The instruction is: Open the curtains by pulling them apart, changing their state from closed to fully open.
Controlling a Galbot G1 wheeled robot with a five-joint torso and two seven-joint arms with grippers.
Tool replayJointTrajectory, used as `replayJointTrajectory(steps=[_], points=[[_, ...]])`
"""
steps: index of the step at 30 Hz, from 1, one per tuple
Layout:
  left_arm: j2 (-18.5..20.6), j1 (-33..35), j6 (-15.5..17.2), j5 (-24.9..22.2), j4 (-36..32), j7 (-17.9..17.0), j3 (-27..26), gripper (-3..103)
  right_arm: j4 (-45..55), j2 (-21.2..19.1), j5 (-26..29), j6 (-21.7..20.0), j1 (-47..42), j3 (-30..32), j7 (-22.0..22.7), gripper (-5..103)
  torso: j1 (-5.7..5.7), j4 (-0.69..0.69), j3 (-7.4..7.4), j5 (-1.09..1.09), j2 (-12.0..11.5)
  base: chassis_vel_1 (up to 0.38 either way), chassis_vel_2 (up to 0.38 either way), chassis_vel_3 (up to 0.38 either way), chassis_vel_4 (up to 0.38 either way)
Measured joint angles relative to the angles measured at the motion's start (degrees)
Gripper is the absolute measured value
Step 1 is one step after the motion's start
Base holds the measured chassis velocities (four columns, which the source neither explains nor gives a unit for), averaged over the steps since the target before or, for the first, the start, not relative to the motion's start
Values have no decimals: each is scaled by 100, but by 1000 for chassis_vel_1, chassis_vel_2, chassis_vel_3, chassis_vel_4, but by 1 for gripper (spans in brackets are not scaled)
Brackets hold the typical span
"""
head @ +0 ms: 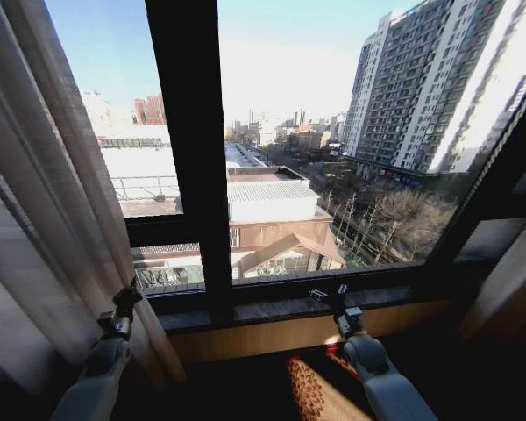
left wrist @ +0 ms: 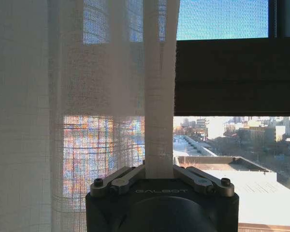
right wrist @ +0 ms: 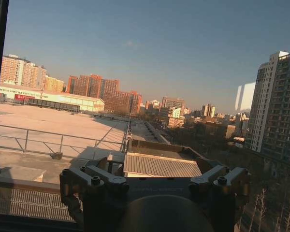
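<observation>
Your left gripper [head: 127, 298] is closed on a vertical fold of the left sheer curtain [head: 44, 219]; in the left wrist view the fabric strip [left wrist: 159, 96] rises straight out from between the two linkage arms, pinched at the middle. That arm reaches up from the lower left of the head view with the gripper pointing up into the inner edge of the gathered panel, close to the window sill [head: 289, 309]. The curtain itself is bunched toward the left side of the window, its pleats slanting across the left part of the head view, and the glass beside it is uncovered, showing the city outside. Your right gripper [head: 331, 296] is spread wide with nothing between its fingers [right wrist: 104, 180]; the right wrist view looks straight out through bare glass. That arm rises from the lower right, gripper up near the sill and the dark window frame [head: 193, 158], well apart from the left panel. A cream fabric edge [head: 508, 289] hangs at the far right.
</observation>
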Motion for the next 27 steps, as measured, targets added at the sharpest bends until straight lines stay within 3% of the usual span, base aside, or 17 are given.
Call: replayJointTrajectory(steps=[13,27], points=[[9,2,-40,-34,24,-15,-9,0,0,0,0,0,0,0,0,100,0,1,-1,1,1,149,113,-145,-101],[26,48,-69,-23,5,-51,-30,0,0,0,0,0,0,0,0,100,0,0,0,0,1,316,280,-345,-288]])
